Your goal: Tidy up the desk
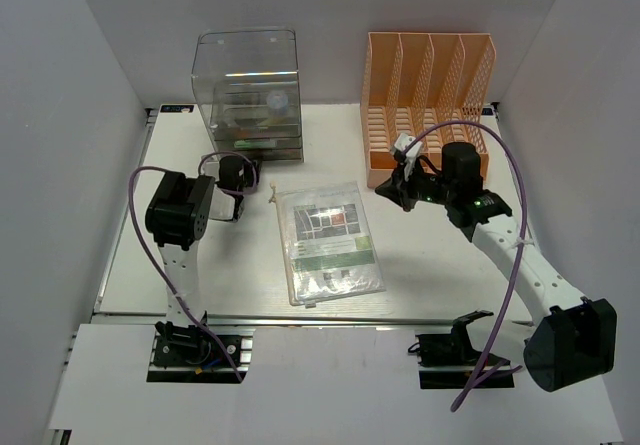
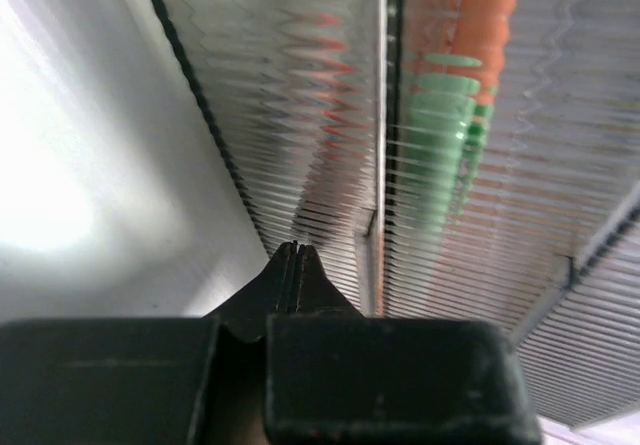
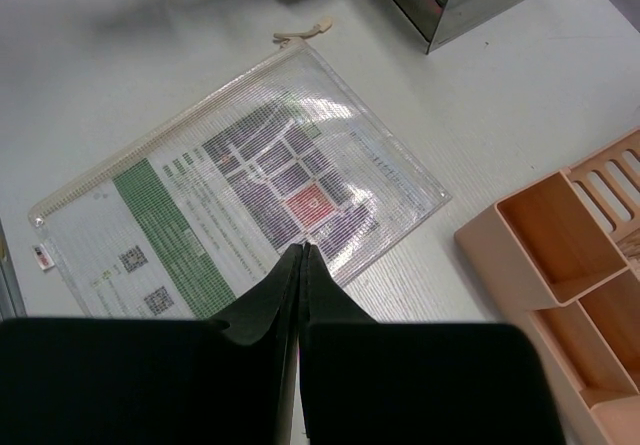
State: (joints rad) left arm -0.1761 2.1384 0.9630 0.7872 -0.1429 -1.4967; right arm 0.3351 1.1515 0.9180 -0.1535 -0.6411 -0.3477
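The desk [image 1: 130, 265] lies flat and white under everything, and in the middle of it sits a clear zip pouch [image 1: 328, 240] with printed sheets inside, a green band and a red block showing through. Take that pouch as the mark. Behind it to the left stands the clear drawer box [image 1: 247, 85]; behind it to the right, the orange file rack [image 1: 425, 95]. The left gripper [image 1: 237, 173] is off the pouch's back-left corner, nose close up to the drawer box front, fingers pressed together with nothing between them. Its wrist view is all ribbed plastic with orange and green smears behind it, and what those are I can't tell. The right gripper [image 1: 392, 191] hangs just off the pouch's back-right corner, in front of the file rack, tips aimed toward the pouch, closed flat and empty. The zip pull [image 3: 300, 33] lies on the desk at the pouch's back-left corner.
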